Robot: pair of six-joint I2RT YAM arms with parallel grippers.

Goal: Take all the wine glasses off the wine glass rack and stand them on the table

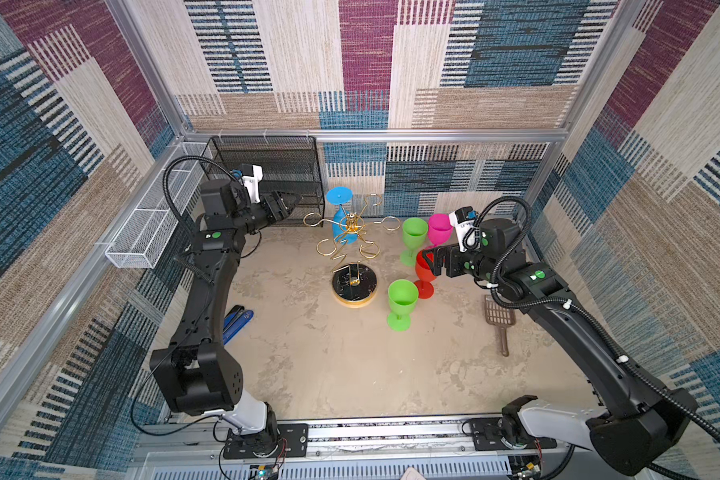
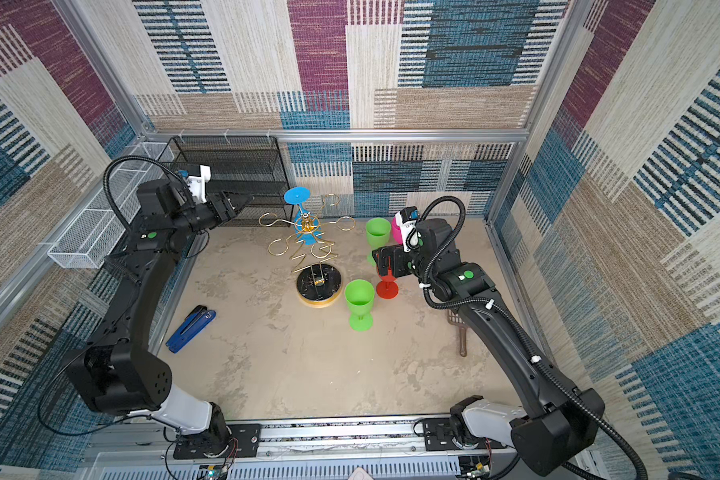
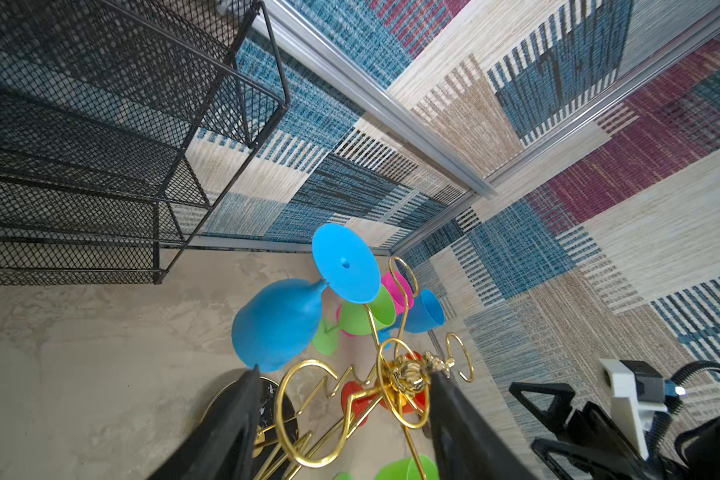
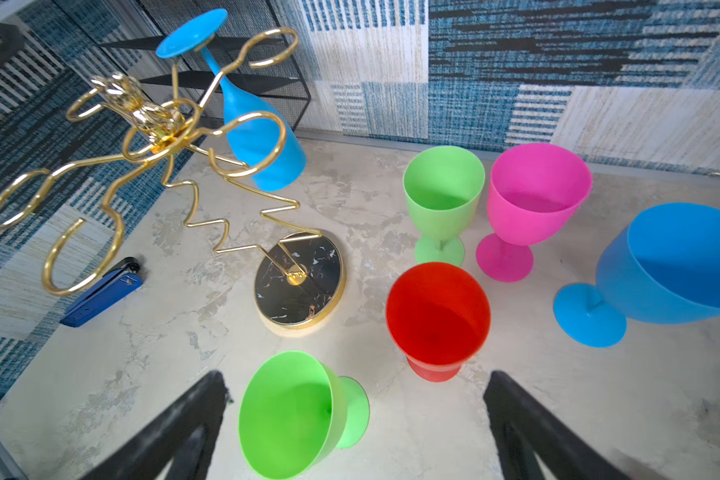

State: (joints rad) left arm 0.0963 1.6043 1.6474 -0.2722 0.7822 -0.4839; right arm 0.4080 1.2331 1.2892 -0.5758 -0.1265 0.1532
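Here, the hanging wine glass [image 1: 338, 226] is near the gaping, empty left tool [image 1: 294, 200].

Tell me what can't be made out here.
- Standing blue glass: cut by the right wrist view's edge; behind the right arm in both top views.
- Red glass: partly behind the right gripper in both top views.
- Stapler: half behind the left arm in a top view.

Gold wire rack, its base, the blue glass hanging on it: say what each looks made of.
The slim gold wire rack looks like polished bent metal rod: it glints. Its round black base looks like glossy marble or imitation, white-veined. The hanging blue wine glass looks like matte opaque plastic.
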